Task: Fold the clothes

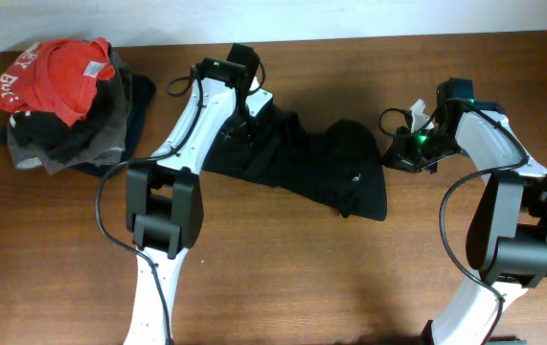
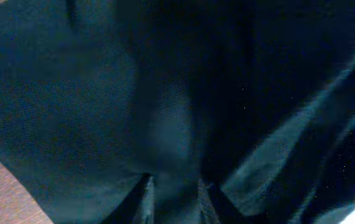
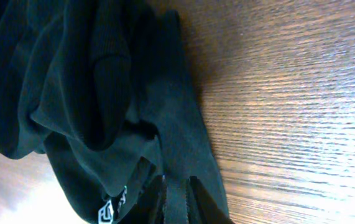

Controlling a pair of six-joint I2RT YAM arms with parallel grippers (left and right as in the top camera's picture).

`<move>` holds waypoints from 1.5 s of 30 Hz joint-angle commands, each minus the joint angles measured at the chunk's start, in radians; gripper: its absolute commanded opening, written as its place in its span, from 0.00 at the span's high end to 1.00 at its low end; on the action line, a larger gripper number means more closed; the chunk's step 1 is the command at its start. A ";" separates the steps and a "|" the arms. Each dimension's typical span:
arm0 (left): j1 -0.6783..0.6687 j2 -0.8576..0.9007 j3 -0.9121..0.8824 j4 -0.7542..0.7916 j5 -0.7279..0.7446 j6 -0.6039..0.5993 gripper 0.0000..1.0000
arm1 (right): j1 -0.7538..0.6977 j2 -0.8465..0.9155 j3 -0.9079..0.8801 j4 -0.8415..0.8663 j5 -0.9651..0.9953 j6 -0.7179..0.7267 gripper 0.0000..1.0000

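A black garment (image 1: 321,168) lies crumpled across the middle of the wooden table. My left gripper (image 1: 251,117) sits at its left end; in the left wrist view the fingers (image 2: 174,199) are closed on a fold of the dark cloth (image 2: 165,112), which fills the view. My right gripper (image 1: 402,144) is at the garment's right end; in the right wrist view its fingers (image 3: 178,198) are slightly open over a strip of the black cloth (image 3: 102,87) just above the table. A small white logo (image 3: 107,211) shows on the cloth beside the jaws.
A pile of other clothes (image 1: 67,101), red on top with grey and dark pieces beneath, sits at the table's back left corner. Bare wooden table (image 1: 350,278) stretches along the front. A pale wall runs along the far edge.
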 commanded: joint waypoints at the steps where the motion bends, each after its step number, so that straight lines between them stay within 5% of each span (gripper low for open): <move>1: -0.029 0.003 0.000 -0.008 0.043 -0.010 0.77 | 0.002 -0.011 0.019 0.003 0.024 -0.008 0.80; 16: -0.138 0.003 0.046 -0.068 0.075 -0.020 0.78 | 0.002 -0.011 0.018 0.014 0.024 -0.007 0.79; 31: -0.156 0.000 0.449 -0.298 0.087 -0.024 0.76 | 0.004 0.014 0.018 0.047 0.024 -0.007 0.60; 38: -0.098 0.000 0.555 -0.299 -0.100 -0.024 0.57 | 0.004 0.078 0.018 0.058 -0.009 -0.050 0.53; 45: 0.003 0.000 0.559 -0.298 -0.147 -0.024 0.57 | 0.004 0.129 0.018 0.070 -0.065 -0.069 0.54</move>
